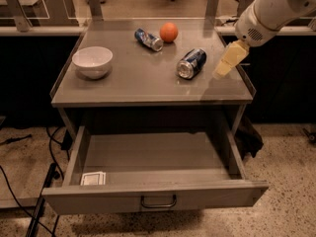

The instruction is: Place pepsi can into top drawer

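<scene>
The pepsi can [191, 63] lies on its side on the grey cabinet top [133, 78], right of centre, its silver end facing me. The top drawer [153, 199] is pulled open below, with a bar handle [158, 202] on its front panel. My gripper [223, 69] hangs from the white arm [269, 9] over the top's right side, a little to the right of the pepsi can and apart from it. It holds nothing that I can see.
A slimmer blue-and-silver can [148, 39] lies at the back next to an orange [169, 32]. A white bowl [92, 61] sits at the left. A small white card [93, 178] lies in the drawer's front left corner. Cables run on the floor at the left.
</scene>
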{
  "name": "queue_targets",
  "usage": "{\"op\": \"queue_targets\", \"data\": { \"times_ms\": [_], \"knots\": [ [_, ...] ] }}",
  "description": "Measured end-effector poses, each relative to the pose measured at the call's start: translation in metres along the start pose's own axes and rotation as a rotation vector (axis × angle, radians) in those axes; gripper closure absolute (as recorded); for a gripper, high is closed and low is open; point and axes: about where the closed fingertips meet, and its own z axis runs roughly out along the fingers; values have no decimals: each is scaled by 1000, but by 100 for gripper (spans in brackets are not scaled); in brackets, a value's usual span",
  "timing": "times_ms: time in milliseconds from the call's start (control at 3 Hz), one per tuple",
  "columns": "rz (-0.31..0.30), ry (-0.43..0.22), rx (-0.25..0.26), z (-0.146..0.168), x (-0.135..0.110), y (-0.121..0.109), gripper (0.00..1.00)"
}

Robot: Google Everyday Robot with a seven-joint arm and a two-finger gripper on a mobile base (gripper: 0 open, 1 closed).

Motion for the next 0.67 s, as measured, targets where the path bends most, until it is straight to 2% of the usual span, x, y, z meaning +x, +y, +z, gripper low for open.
{"op": "queue_targets", "data": {
  "times_ms": [667],
  "knots": [
    [12, 0, 7, 6, 4, -3, 0]
  ]
}}
